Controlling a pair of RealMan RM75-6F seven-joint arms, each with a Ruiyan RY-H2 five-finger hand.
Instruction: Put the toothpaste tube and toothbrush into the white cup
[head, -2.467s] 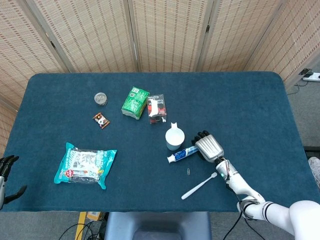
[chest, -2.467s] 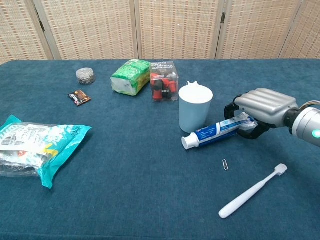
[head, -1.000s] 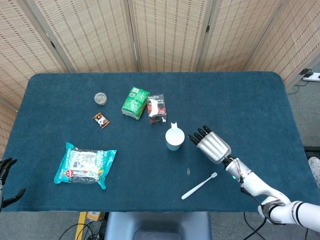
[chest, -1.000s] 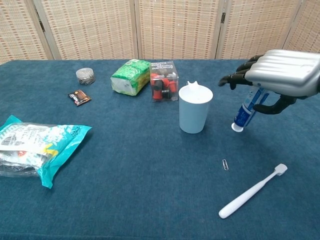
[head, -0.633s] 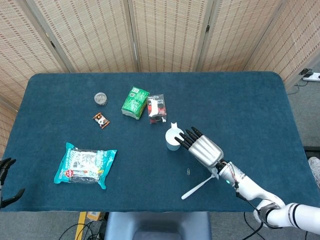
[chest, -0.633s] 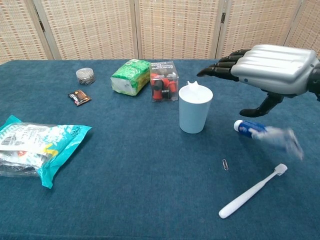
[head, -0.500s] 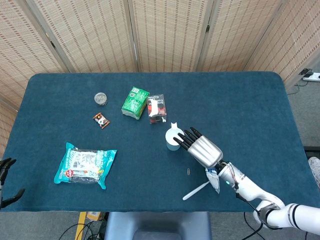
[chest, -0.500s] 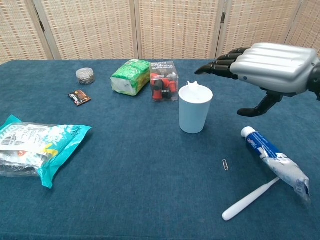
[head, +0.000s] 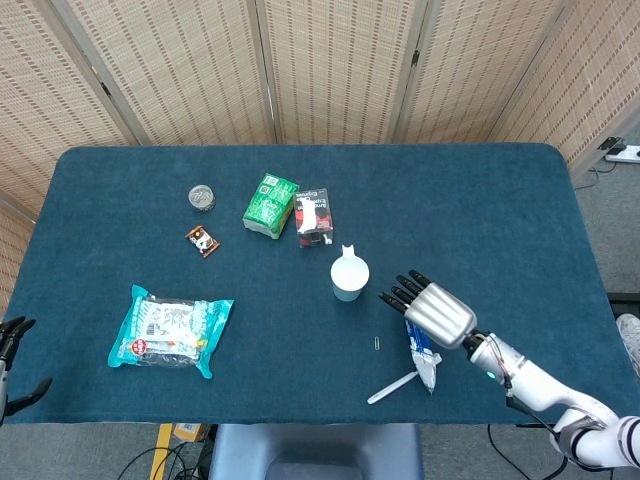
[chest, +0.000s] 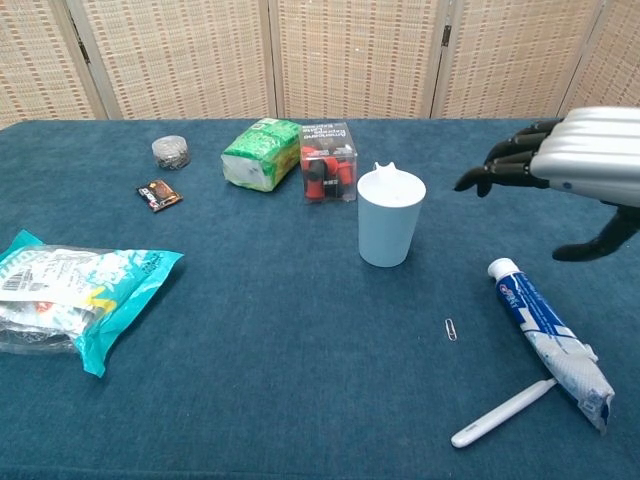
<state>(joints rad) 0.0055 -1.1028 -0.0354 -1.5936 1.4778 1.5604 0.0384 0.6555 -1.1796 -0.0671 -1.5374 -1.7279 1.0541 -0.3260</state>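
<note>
The toothpaste tube (chest: 552, 337) has been dropped and now lies across the toothbrush (chest: 503, 413), right of the white cup (chest: 390, 217). The empty, spread right hand (chest: 572, 172) hovers above; the tube's middle should be regripped firmly.

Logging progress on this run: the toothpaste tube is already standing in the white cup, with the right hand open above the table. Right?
Not quite. In the chest view the toothpaste tube lies flat on the table beside the toothbrush, outside the white cup. The right hand is indeed open above it.
</note>
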